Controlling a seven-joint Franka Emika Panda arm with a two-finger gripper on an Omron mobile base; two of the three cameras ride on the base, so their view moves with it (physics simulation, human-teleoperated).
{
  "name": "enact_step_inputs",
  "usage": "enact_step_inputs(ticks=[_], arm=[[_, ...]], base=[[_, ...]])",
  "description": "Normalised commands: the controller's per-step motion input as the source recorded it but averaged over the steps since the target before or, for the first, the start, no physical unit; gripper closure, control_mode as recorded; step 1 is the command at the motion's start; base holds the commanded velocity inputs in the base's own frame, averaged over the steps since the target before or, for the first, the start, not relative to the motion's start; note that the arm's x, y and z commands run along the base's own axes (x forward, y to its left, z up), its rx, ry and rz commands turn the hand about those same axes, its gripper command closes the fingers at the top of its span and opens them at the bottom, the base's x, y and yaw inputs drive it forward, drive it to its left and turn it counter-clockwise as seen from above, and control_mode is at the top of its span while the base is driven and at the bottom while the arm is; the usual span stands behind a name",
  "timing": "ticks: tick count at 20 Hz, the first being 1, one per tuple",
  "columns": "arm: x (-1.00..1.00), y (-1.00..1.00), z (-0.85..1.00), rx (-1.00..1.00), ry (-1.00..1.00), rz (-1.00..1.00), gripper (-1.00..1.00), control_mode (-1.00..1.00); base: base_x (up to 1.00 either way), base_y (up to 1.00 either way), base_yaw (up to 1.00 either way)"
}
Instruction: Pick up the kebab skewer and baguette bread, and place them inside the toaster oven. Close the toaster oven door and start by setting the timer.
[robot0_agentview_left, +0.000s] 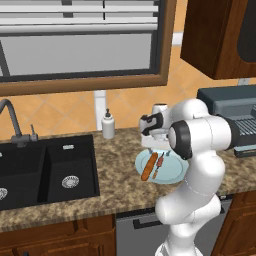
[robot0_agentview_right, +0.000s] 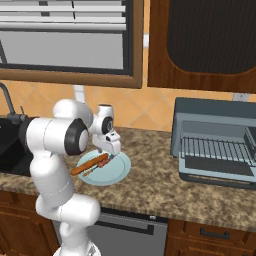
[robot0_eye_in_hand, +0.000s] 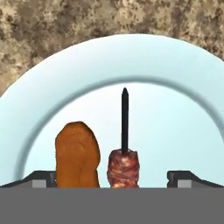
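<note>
On a pale blue plate (robot0_eye_in_hand: 109, 48) lie the orange-brown baguette bread (robot0_eye_in_hand: 76, 157) and, right of it, the kebab skewer (robot0_eye_in_hand: 123, 168) with its dark stick pointing away. My gripper (robot0_eye_in_hand: 112, 178) hovers just above their far ends, open, with both ends between its wide-spread fingertips (robot0_eye_in_hand: 41, 177). From the base, the gripper (robot0_agentview_left: 161, 151) points down over the plate (robot0_agentview_left: 172, 172), baguette (robot0_agentview_left: 148, 166) and skewer (robot0_agentview_left: 159, 165). The blue-grey toaster oven (robot0_agentview_right: 220, 130) stands at the right with its door (robot0_agentview_right: 215, 172) folded down and the wire rack showing.
A black double sink (robot0_agentview_left: 45, 167) with a faucet fills the counter's left end. A white soap bottle (robot0_agentview_left: 108, 125) stands behind the plate near the wall. Bare granite counter (robot0_agentview_right: 150, 175) lies between plate and oven. Dark wood cabinets hang above the oven.
</note>
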Motion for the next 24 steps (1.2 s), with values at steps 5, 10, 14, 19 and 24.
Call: enact_step_inputs(ticks=[5, 10, 14, 19, 24], arm=[[0.00, 0.17, -0.02, 0.00, -0.05, 0.00, -1.00, -1.00], [-0.18, 0.05, -0.09, 0.00, -0.08, 0.00, -1.00, -1.00], [-0.26, 0.04, -0.10, 0.00, -0.07, 0.00, -1.00, -1.00], [-0.07, 0.11, -0.02, 0.00, -0.06, 0.00, -1.00, -1.00], [0.02, 0.00, -0.04, 0.00, -0.06, 0.00, -1.00, -1.00]], base=[[0.00, 0.00, 0.00], [0.00, 0.00, 0.00], [0.00, 0.00, 0.00], [0.00, 0.00, 0.00], [0.00, 0.00, 0.00]])
